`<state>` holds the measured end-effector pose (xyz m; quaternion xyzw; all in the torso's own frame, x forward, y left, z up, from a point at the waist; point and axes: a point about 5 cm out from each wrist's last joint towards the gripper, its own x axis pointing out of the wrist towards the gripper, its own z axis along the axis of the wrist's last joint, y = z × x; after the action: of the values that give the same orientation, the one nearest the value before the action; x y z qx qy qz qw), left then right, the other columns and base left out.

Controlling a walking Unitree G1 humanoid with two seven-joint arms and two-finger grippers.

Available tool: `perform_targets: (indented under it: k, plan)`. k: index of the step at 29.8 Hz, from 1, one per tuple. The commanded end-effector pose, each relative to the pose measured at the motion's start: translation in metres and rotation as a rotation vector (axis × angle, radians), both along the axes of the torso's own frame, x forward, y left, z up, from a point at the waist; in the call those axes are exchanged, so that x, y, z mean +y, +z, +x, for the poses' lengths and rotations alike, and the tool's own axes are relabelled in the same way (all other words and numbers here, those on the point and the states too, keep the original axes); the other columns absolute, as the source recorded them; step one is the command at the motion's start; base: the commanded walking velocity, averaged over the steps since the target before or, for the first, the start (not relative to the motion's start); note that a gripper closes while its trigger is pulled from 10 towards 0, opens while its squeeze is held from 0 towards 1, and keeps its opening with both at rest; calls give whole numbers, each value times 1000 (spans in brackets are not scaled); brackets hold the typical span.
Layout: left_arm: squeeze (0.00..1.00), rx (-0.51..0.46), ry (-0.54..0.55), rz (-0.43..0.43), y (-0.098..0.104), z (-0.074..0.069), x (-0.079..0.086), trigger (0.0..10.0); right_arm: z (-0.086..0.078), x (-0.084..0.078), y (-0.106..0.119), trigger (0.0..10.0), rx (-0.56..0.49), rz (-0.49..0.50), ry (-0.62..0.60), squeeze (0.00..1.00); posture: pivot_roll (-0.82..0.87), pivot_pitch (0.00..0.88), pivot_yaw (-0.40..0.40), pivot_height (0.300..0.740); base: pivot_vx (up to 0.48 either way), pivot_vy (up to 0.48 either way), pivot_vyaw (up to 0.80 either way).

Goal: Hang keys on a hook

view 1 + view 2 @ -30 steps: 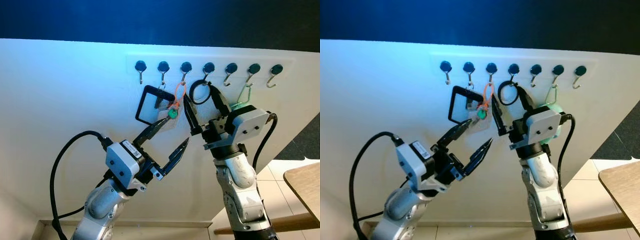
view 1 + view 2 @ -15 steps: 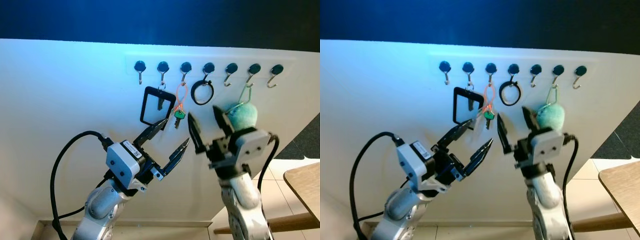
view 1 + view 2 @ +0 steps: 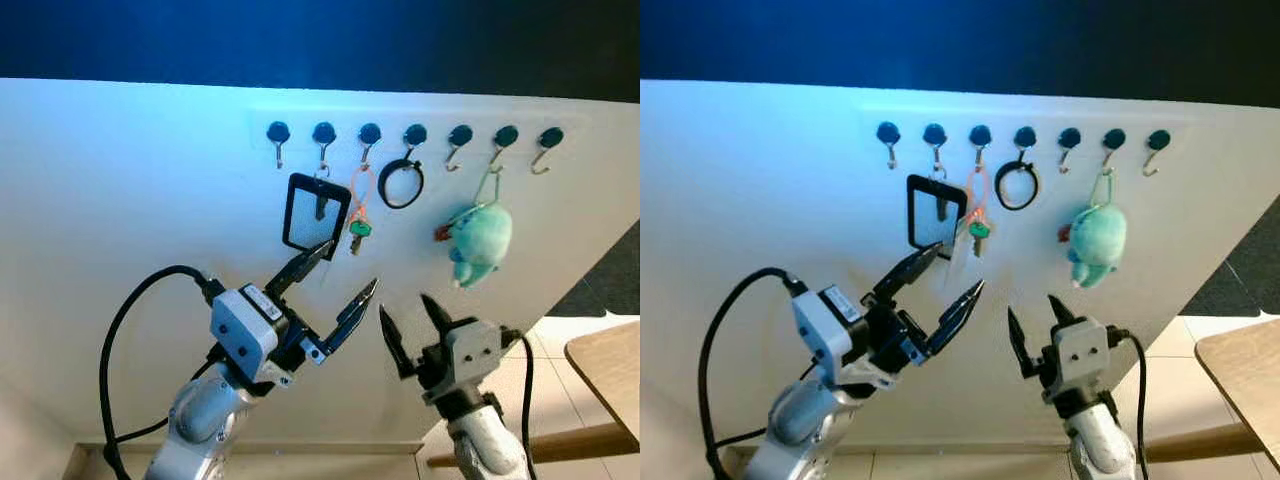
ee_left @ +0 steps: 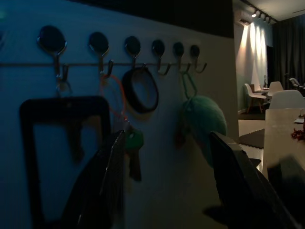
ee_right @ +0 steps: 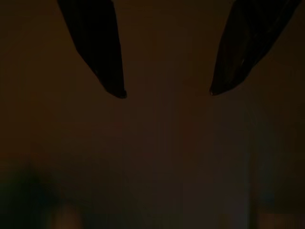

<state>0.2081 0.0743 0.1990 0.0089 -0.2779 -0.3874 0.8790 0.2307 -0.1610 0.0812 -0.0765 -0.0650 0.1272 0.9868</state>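
Note:
A green key on an orange loop hangs from the third hook of a row on the white wall. In the left wrist view the key hangs just beyond my left gripper. My left gripper is open just below the key, its upper fingertip near the black card holder. Lower and to the right, my right gripper is open and empty, pointing up at the wall. The right wrist view is very dark, but the right gripper stands apart at the tips.
A black ring hangs on the fourth hook and a teal plush on the sixth. The first hook, fifth hook and seventh hook are bare. A wooden table corner stands at the right over tiled floor.
My right gripper has dropped from the black ring at hook height to well below the hanging things, uncovering the plush. The key and card holder have settled straight. The left arm has held still.

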Motion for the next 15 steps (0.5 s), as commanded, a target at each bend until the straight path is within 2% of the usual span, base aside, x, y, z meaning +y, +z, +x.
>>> perform_targets:
  k: [1,3,5,6,7,8,10,11,13,14,15]
  plan:
    - [0,31,38,21,-10,2,5,10000,-7,-8,-25,10000,111,-56,-32,0,59,82,-47,740,0,0,0]
    - [0,113,114,40,-30,6,16,10000,-14,-14,-63,10000,304,-118,-48,0,59,80,-47,740,0,0,0]
    - [0,160,164,81,-47,7,24,10000,-19,-13,-84,10000,427,-133,-18,0,60,77,-48,740,0,0,0]
    - [0,160,164,81,-47,7,24,10000,-19,-13,-84,10000,427,-133,-18,0,60,77,-48,740,0,0,0]
    - [0,197,196,129,-62,7,32,10000,-24,-13,-100,10000,515,-160,8,0,60,75,-47,740,0,0,0]
    - [0,197,196,129,-62,7,32,10000,-24,-13,-100,10000,515,-160,8,0,60,75,-47,740,0,0,0]
    - [0,280,254,148,-81,6,45,10000,-28,-15,-114,10000,602,-164,-4,0,63,71,-48,740,0,0,0]
    - [0,280,254,148,-81,6,45,10000,-28,-15,-114,10000,602,-164,-4,0,63,71,-48,740,0,0,0]
    - [0,377,325,167,-101,4,60,10000,-32,-16,-126,10000,682,-144,-13,0,64,67,-48,740,0,0,0]
    - [0,377,325,167,-101,4,60,10000,-32,-16,-126,10000,682,-144,-13,0,64,67,-48,740,0,0,0]
    - [0,438,379,186,-115,2,70,10000,-34,-14,-132,10000,724,-148,-7,0,67,64,-49,740,0,0,0]
